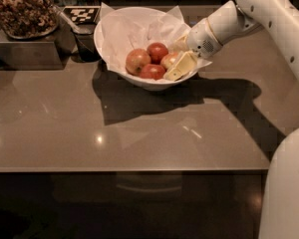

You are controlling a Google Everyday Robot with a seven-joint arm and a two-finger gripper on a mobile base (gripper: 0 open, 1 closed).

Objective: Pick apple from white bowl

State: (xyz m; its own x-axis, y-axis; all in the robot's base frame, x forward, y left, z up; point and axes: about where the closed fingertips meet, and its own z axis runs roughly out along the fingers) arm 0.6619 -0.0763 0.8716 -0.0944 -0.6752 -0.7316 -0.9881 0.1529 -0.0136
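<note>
Could lose the apple point(167, 59) against neighbouring apples point(152, 71) or snag paper point(120, 34) in white bowl point(139, 81), gripper point(175, 62) at its right side, fingers apart, clench state can't tell

Dim warm overhead light; gripper point(175, 61) in white bowl point(149, 83), arm point(224, 24) throwing dark shadow on counter point(139, 148); small glare spots
</note>
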